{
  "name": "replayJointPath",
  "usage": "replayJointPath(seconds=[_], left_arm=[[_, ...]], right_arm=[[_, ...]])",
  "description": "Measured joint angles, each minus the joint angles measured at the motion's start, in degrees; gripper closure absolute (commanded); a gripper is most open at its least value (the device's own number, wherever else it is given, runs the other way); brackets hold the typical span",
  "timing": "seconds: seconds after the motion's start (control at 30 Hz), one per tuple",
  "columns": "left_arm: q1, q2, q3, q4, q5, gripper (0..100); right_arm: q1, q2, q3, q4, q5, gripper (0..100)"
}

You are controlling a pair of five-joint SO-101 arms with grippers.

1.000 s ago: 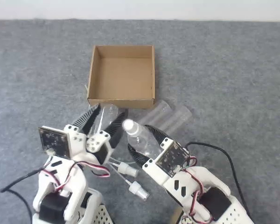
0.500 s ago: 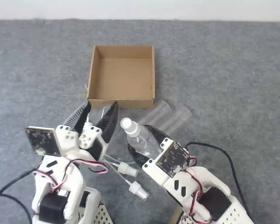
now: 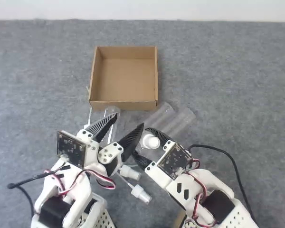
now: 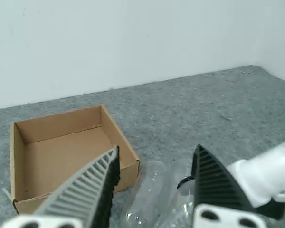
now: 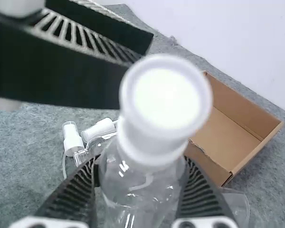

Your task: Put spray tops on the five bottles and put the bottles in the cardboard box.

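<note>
Right gripper [image 3: 146,146] clamped on bottle [image 5: 141,183], upright, spray top [image 5: 164,97] exposed. Left gripper [image 3: 128,122] spread wide at its 10 o'clock, likely to tighten it. Cardboard box [image 3: 123,102] at 11.

Brown cardboard box [image 3: 125,76], clear bottle [image 5: 149,142]

The cardboard box [image 3: 124,78] sits at the far middle of the table [image 3: 237,71]. Just before its front wall lie loose bottles [image 3: 173,118] (two side by side off its right corner). Nearer, the right gripper [image 3: 146,145] clasps a bottle [image 5: 142,185], with the left gripper [image 3: 128,122] just to its left, jaws spread. Two spray tops [image 3: 131,172] lie between the arms.
</note>
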Motion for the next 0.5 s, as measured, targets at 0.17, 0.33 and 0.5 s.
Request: replayJointPath(seconds=[0.17,0.33,0.5], left_arm=[[-4.22,0.09,0.35,0.62,0.88,77],[-12.31,0.09,-1.58,0.62,4.92,77],[-16.44,0.09,-2.81,0.62,5.89,77]], right_arm=[[-0.09,-0.09,-0.18,-0.09,0.0,97.6],[-0.18,-0.09,-0.18,-0.09,0.0,97.7],[0.53,-0.09,-0.18,-0.09,0.0,99.1]])
